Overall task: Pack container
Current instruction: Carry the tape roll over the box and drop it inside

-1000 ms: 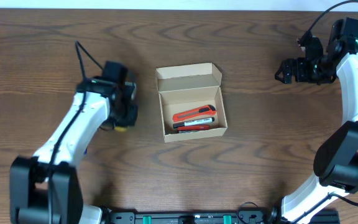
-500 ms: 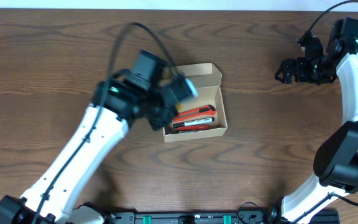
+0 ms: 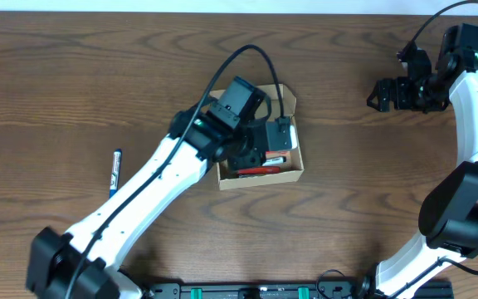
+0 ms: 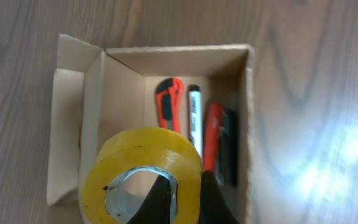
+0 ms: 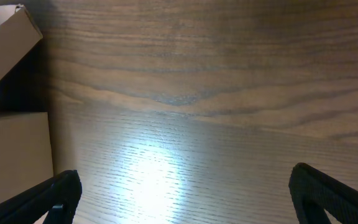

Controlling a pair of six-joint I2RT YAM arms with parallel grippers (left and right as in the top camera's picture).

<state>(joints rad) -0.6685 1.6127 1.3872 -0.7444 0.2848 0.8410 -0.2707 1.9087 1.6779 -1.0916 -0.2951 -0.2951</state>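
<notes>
1. Well, the box (image 3: 260, 176) sits open near the middle of the table (image 3: 65, 75), its lid flap (image 3: 279, 96) folded back on the far side.
2. Seen from the left wrist, an orange cutter, a red pen-like thing, a white marker (image 4: 194, 118) and something dark lie along one side of the box (image 4: 178, 55). The other half of the floor is bare.
3. Left gripper (image 4: 183, 190) is clamped on the wall of a yellow tape (image 4: 143, 163), one finger inside the core and one outside, and holds it over that bare half.
4. Right gripper (image 3: 382, 93) hangs well apart at the table's far right, fingers spread wide with nothing between them.
5. Handling, as I judge it: the box is thin cardboard, light and easily dented, and it would likely skid on the smooth wood if nudged.
6. Best hold is probably a side wall close to a corner, where the card is stiffest. For closing, pinch the flap by its free edge, gently.
7. A blue pen (image 3: 115, 172) lies alone on the table, well to the left.
</notes>
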